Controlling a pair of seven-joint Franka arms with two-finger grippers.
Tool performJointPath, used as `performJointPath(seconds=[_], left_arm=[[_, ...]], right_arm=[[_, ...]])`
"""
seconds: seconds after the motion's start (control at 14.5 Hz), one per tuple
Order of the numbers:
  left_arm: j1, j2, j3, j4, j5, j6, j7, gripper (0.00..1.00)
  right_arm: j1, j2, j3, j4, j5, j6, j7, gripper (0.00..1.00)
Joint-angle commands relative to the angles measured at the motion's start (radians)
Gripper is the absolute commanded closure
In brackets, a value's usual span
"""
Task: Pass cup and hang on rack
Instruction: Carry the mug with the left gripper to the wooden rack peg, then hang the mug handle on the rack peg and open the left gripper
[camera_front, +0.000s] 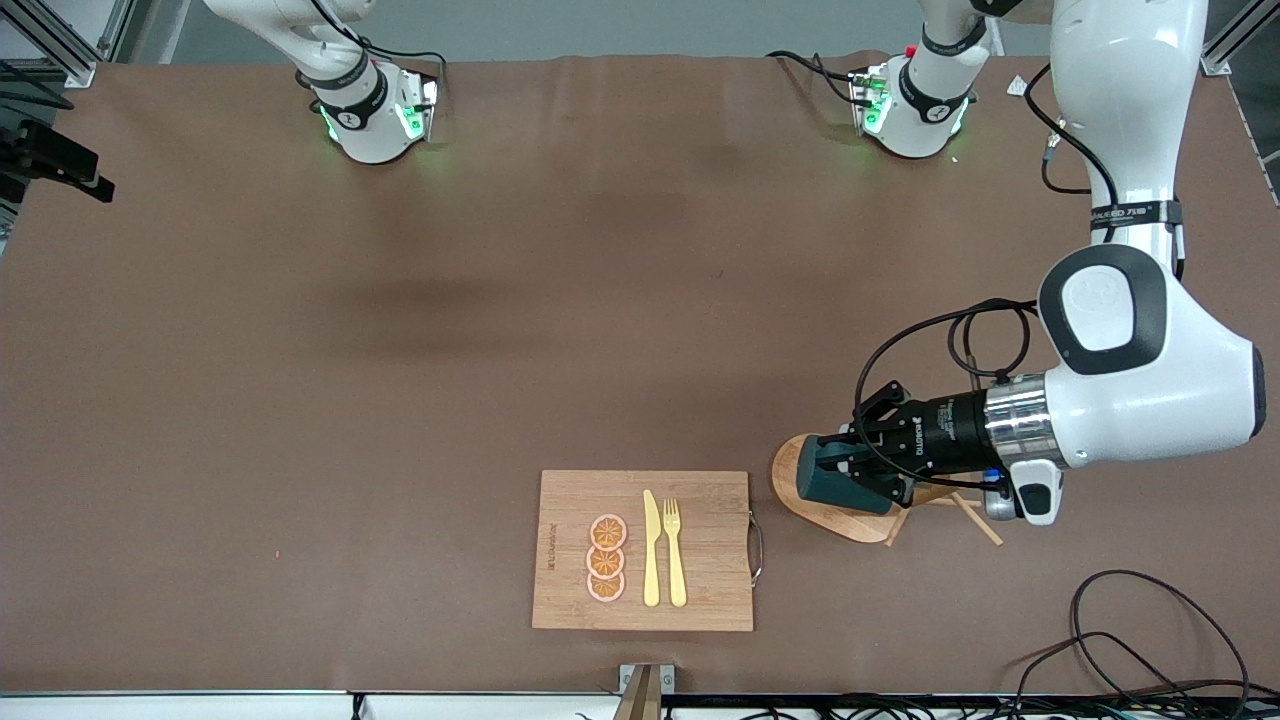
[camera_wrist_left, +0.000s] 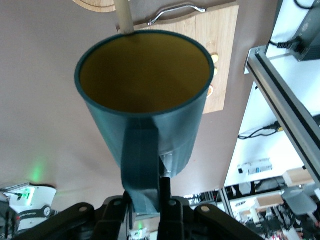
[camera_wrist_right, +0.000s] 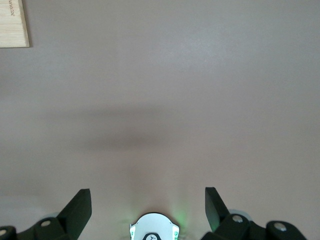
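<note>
Brown matte table (camera_front: 400, 350) fills the front view, wrinkle-free cloth-like surface, aluminium frame rails at the corners, loose black cables (camera_front: 1140, 640) at the edge nearest the front camera toward the left arm's end. Bamboo cutting board (camera_front: 645, 550) sits near that same edge, carrying three orange slices (camera_front: 606, 558), a yellow knife (camera_front: 651, 548) and a yellow fork (camera_front: 675, 552), metal handle on its side facing the rack. Left wrist view shows white framing and shelving past the table edge. Left gripper (camera_front: 850, 470) reaches in sideways over the rack (camera_front: 840, 510), jaws clamped on the handle of the cup (camera_front: 838, 475). Cup lies on its side in the air, long axis roughly level, mouth pointing back toward the wrist, base away from the jaws toward the cutting board; in the left wrist view the cup (camera_wrist_left: 145, 100) shows its ochre inside straight on, handle strip running back into the jaws, fingers (camera_wrist_left: 167, 200) pinching it. Rack stands upright, oval base flat on the table under the cup, thin pegs sticking out under the wrist; one peg (camera_wrist_left: 124, 15) sits right at the cup's rim, touching or not can't tell. Right gripper (camera_wrist_right: 147, 205) waits high over bare table, jaws wide apart, nothing between them; the right arm's base (camera_front: 372, 115) stands at the table's top edge.
</note>
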Motion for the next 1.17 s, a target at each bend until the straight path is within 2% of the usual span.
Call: performJointPath(seconds=[0.0,0.35,0.55,0.76,1.11], left_arm=[[0.026,-0.032,-0.027,-0.06,-0.08,-0.015,0.077,0.99],[0.098,-0.03,-0.03,-0.108,-0.193,-0.122,0.237,0.99],[0.156,-0.021,-0.032,-0.115,-0.204,-0.196,0.331,0.99],[0.179,-0.017,-0.03,-0.161,-0.259,-0.207,0.425,0.99],[0.207,0.019,-0.03,-0.166,-0.258,-0.211,0.525,0.99]], right_arm=[[-0.006,-0.014,0.008,-0.008,-0.008,-0.002,-0.008,0.0],[-0.003,-0.014,0.011,-0.008,-0.008,0.0,-0.008,0.0],[-0.001,-0.014,0.011,-0.008,-0.008,0.001,-0.009,0.0],[-0.001,-0.014,0.011,-0.008,-0.008,0.001,-0.009,0.0],[-0.001,-0.014,0.011,-0.008,-0.008,0.001,-0.011,0.0]])
